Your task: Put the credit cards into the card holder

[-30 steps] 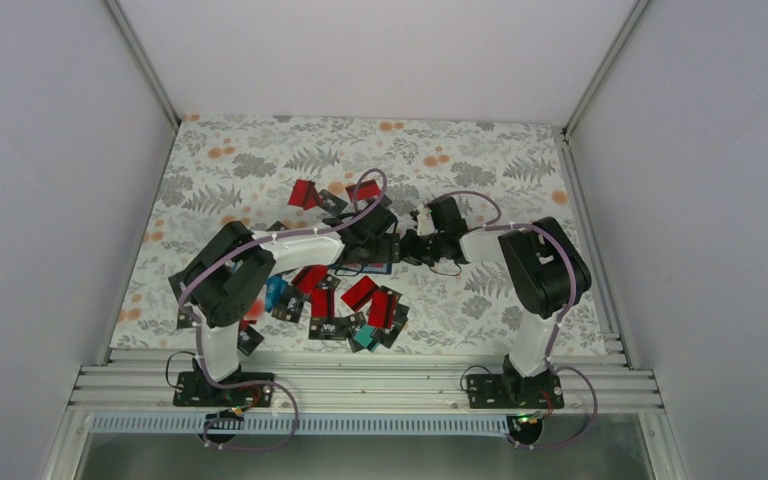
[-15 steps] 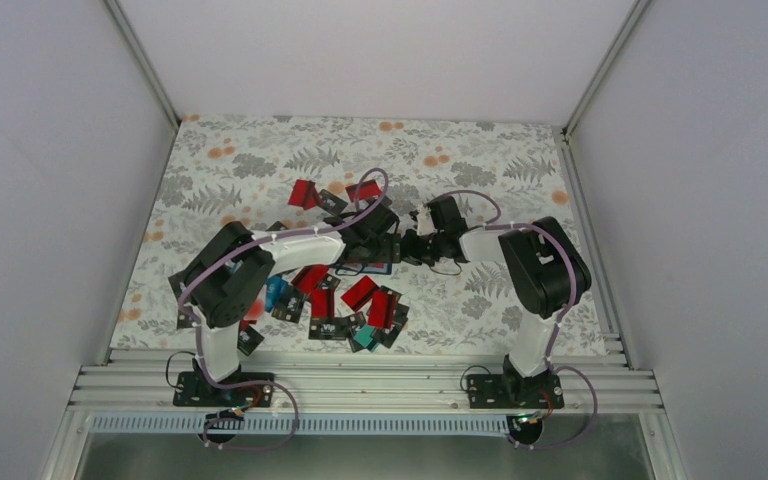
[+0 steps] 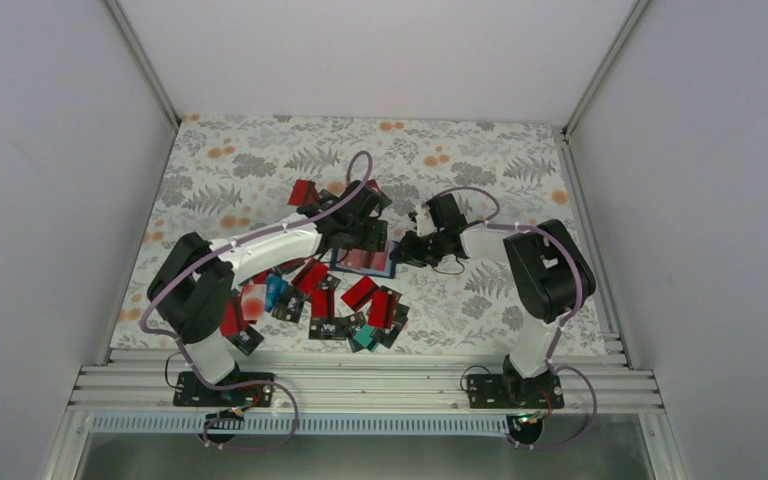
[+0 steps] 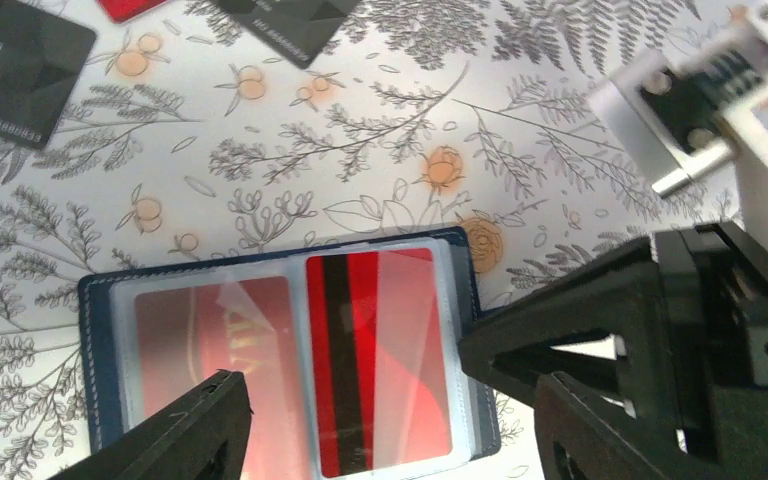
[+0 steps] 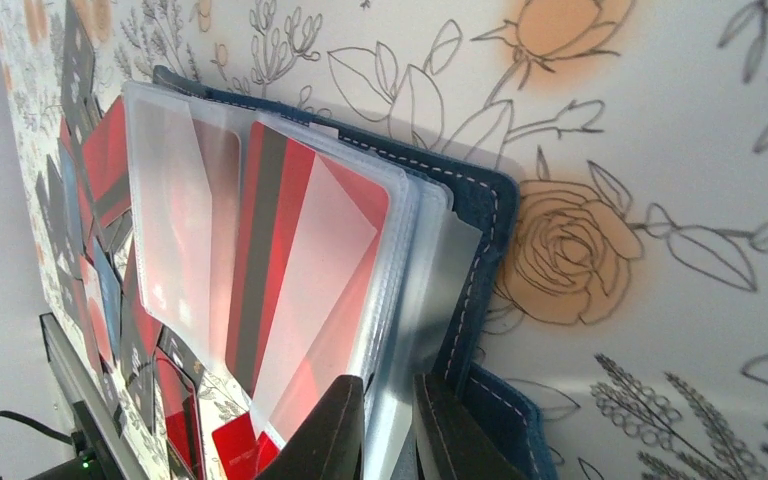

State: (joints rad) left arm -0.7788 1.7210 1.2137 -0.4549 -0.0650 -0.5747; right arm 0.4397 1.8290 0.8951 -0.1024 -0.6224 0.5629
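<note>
Floral table [image 3: 520, 160], card holder [image 4: 295, 350] under left gripper [image 4: 390, 425], right gripper [image 5: 390, 425] at edge

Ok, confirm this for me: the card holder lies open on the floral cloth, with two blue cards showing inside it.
Not quite: the cards inside are red, not blue. The card holder does lie open on the floral cloth, and the left wrist view shows two red cards side by side inside it, the right-hand one with a dark stripe.
</note>
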